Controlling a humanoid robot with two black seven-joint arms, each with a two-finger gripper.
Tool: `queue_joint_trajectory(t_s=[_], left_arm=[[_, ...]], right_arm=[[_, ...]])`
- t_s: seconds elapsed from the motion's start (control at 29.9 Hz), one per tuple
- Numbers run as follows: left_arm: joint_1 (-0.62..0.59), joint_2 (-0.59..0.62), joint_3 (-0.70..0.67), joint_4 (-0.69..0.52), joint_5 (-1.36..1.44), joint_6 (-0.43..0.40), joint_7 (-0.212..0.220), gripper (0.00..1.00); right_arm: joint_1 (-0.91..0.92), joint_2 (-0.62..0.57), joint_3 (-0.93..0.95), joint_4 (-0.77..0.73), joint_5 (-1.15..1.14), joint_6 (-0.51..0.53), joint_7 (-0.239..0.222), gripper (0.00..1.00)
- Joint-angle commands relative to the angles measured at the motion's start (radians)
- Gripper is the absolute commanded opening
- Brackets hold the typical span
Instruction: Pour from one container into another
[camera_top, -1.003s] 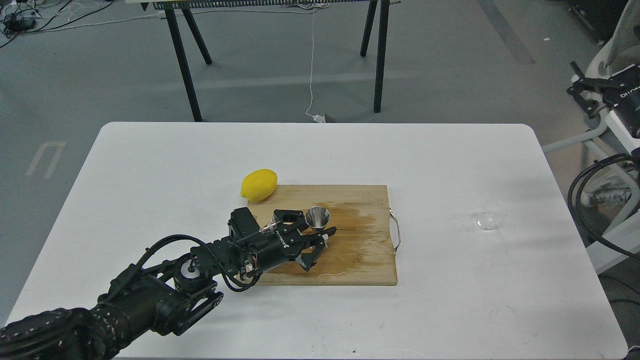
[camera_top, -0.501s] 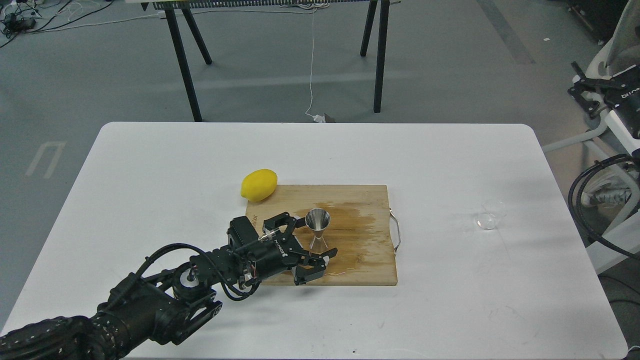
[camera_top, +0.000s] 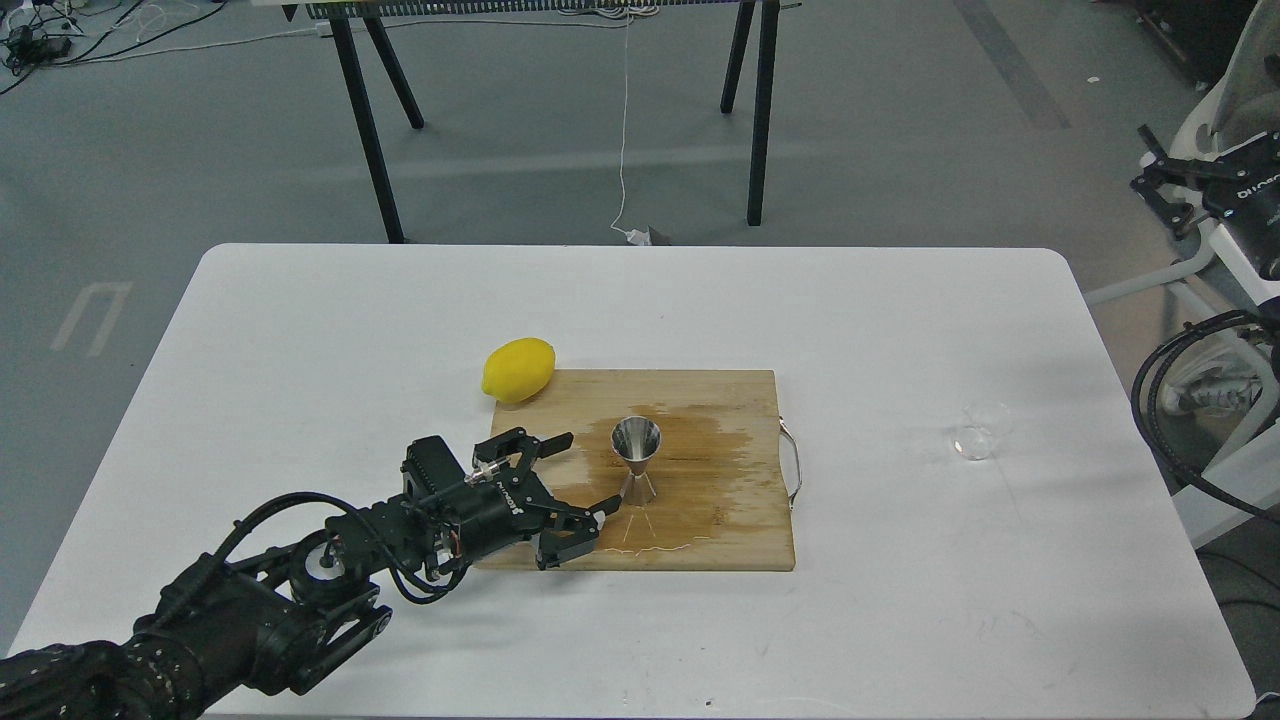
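Note:
The shiny steel jigger (camera_top: 636, 461) stands upright on the wet wooden cutting board (camera_top: 720, 520), near its middle. The small clear glass cup (camera_top: 977, 434) sits alone on the white table far to the right, with nothing near it. My left gripper (camera_top: 587, 470) is open and empty just left of the jigger, one finger at the back and the other low in front, apart from the steel. The right gripper is open and held high off the table's right side.
A yellow lemon (camera_top: 517, 369) lies at the board's back left corner. The board has a metal handle (camera_top: 793, 465) on its right edge and a dark wet patch. Black equipment and cables stand off the table's right side.
My left gripper has let go of the jigger and drawn back to the left and toward me. The jigger stays standing on the board.

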Motion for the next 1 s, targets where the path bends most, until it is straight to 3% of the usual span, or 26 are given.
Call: queue_joint_trajectory(t_s=[0.0, 0.2, 0.37, 0.43, 0.53, 0.67, 0.84, 0.9, 0.97], left_arm=[[0.009, 0.041, 0.0, -0.027, 0.0, 0.0, 0.0, 0.98], [0.038, 0.181, -0.011, -0.2, -0.055, 0.0, 0.0, 0.96], [-0.081, 0.487, -0.063, -0.543, -0.526, 0.0, 0.0, 0.95], [-0.159, 0.575, -0.103, -0.591, -0.732, 0.0, 0.0, 0.96], [-0.262, 0.656, -0.17, -0.566, -1.051, -0.41, 0.0, 0.96], [-0.31, 0.683, -0.2, -0.413, -1.429, -0.977, 0.0, 0.96], [-0.302, 0.67, -0.204, -0.263, -1.855, -0.977, 0.0, 0.96], [-0.298, 0.649, -0.2, -0.262, -1.963, -0.977, 0.0, 0.96], [-0.29, 0.635, -0.198, -0.262, -2.02, -0.977, 0.0, 0.96]], right_arm=[[0.0, 0.001, 0.001, 0.0, 0.0, 0.0, 0.0, 0.99], [-0.001, 0.001, 0.006, 0.001, 0.001, 0.0, 0.0, 0.99], [-0.001, 0.003, 0.007, 0.003, 0.001, 0.0, 0.001, 0.99], [0.0, 0.004, 0.006, 0.006, 0.0, 0.0, 0.001, 0.99], [0.011, 0.03, -0.007, 0.006, 0.0, 0.0, 0.004, 0.99], [0.058, 0.089, -0.025, 0.003, 0.001, 0.0, 0.024, 0.99], [0.083, 0.153, -0.045, 0.041, 0.125, 0.0, 0.018, 0.98], [0.069, 0.141, -0.053, 0.144, 0.198, -0.181, 0.009, 0.98], [0.04, 0.117, -0.04, 0.252, 0.244, -0.461, -0.023, 0.98]])
